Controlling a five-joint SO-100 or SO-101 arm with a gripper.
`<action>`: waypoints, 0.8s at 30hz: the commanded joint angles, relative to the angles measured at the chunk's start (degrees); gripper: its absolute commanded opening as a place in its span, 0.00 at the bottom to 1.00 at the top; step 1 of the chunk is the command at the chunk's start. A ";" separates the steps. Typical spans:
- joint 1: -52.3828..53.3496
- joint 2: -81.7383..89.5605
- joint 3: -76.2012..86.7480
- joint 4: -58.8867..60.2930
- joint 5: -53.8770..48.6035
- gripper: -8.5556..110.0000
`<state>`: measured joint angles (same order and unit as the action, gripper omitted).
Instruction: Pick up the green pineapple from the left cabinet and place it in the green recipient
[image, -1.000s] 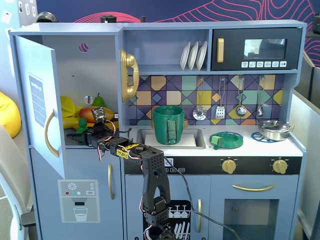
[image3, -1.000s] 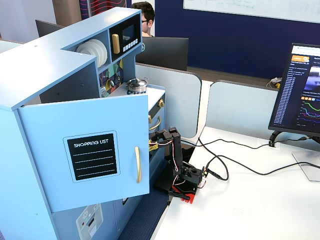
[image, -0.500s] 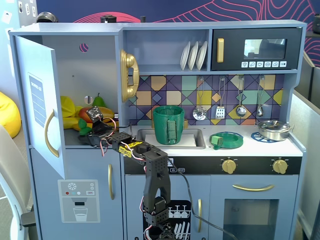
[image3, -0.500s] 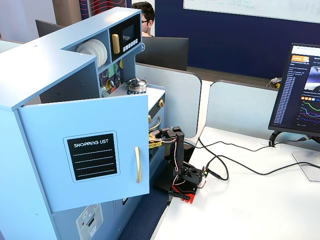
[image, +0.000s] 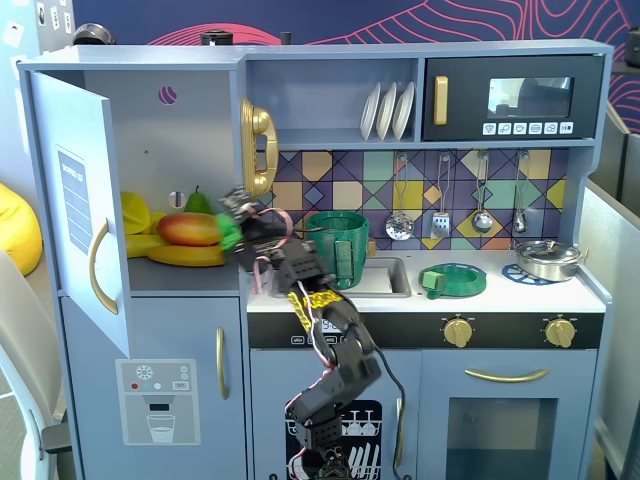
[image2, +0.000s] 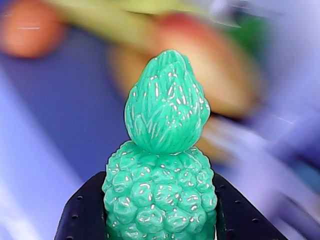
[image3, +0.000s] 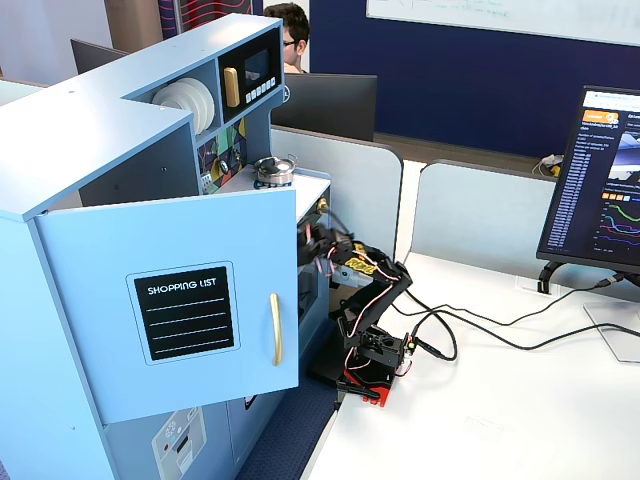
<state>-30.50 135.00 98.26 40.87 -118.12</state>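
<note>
Wrist view: gripper (image2: 161, 220) clamped on the pineapple (image2: 162, 165), black fingers (image2: 82, 215) pressing both sides of the bumpy body, crown pointing up in frame; jaws only as far apart as the fruit is wide. Background there is blurred, w/ orange-red and yellow shapes behind. In a fixed view the gripper (image: 233, 228) sits at the cabinet (image: 150, 180) opening, just above the shelf's front edge, w/ the pineapple (image: 230, 236) showing as a green blob at its tip, right beside the mango (image: 190, 228). Bananas (image: 185, 255) lie under the mango, pear (image: 198, 202) behind it. Arm (image: 325, 320) reaches up from the base in front of the lower doors. Pot (image: 337, 245) stands in the sink, near the gripper on its right. Flat green dish (image: 453, 279) further right. Cabinet door (image3: 170, 300) hangs open in both fixed views.
</note>
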 joint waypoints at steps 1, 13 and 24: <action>14.15 5.01 -4.75 4.22 2.55 0.07; 34.01 -24.17 -29.18 -4.83 15.12 0.07; 31.90 -40.61 -43.68 -7.56 19.34 0.17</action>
<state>2.37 94.66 59.68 35.68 -101.51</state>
